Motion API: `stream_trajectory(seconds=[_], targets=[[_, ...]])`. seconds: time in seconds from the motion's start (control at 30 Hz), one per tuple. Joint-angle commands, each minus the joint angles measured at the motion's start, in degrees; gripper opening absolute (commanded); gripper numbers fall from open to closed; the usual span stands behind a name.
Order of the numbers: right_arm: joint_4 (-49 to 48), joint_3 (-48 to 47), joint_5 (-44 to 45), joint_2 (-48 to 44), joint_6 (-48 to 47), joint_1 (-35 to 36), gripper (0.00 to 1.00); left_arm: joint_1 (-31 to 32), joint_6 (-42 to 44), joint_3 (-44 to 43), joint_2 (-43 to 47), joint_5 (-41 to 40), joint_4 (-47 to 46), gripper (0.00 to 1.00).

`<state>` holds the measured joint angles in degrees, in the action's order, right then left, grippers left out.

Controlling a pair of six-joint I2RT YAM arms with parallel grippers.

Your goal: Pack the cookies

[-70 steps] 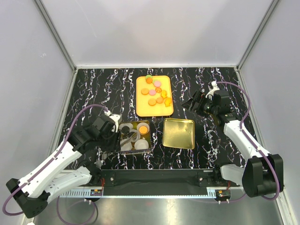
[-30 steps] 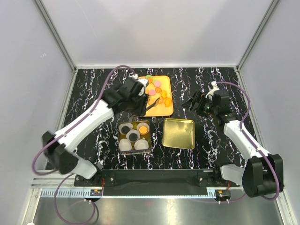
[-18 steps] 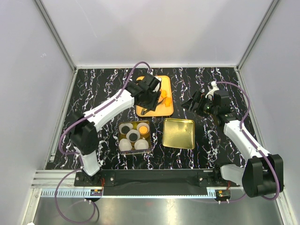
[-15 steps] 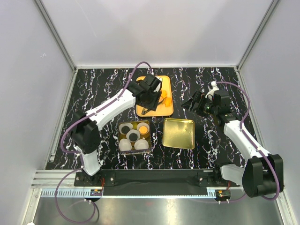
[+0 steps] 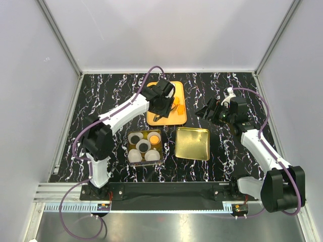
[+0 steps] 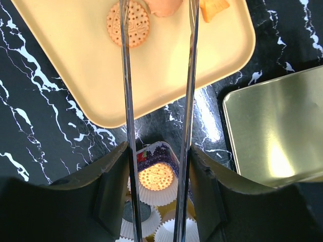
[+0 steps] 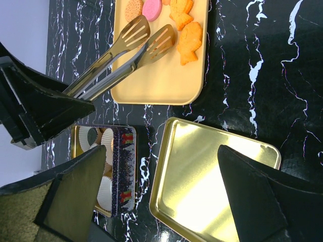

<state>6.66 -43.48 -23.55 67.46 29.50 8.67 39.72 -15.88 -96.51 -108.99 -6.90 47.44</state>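
Cookies lie on a yellow tray [image 5: 177, 119]; most are hidden under my left arm in the top view. The left wrist view shows an orange round cookie [image 6: 128, 23] and a pink one [image 6: 164, 5]. My left gripper [image 5: 160, 103] [image 6: 157, 148] is shut on metal tongs [image 6: 125, 75]. The tongs stand open and empty, with their tips [image 7: 146, 38] beside the pink cookie [image 7: 152, 8]. The open tin [image 5: 161, 152] holds white paper cups, one with an orange cookie [image 6: 156, 176] and two with black ones. My right gripper [image 5: 206, 112] [image 7: 161, 151] is open and empty above the table.
The gold tin lid [image 5: 192, 143] [image 7: 212, 186] lies upside down to the right of the tin. Orange fish-shaped cookies [image 7: 190, 38] sit at the tray's right side. Grey walls enclose the black marbled table.
My left arm swung with the tongs from the tin up to the yellow tray, then edged further over it. The right arm has not moved.
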Motion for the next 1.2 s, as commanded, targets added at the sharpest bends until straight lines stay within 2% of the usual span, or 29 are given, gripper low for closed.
stream_trajectory(seconds=[0.0,0.63,1.17], targets=[[-1.38,-1.69,-0.62,-1.19,-0.76,0.12,1.0,-0.7,1.2,-3.25,-0.87,-0.14,-2.7,0.51],[-1.21,-1.69,-0.36,-1.37,-0.84,0.04,1.0,-0.88,1.9,-4.12,-2.37,3.56,-2.79,0.49],[-1.47,-1.6,-0.44,-1.1,-0.76,0.04,1.0,-0.88,1.64,-4.48,-2.63,2.24,-0.33,0.45]])
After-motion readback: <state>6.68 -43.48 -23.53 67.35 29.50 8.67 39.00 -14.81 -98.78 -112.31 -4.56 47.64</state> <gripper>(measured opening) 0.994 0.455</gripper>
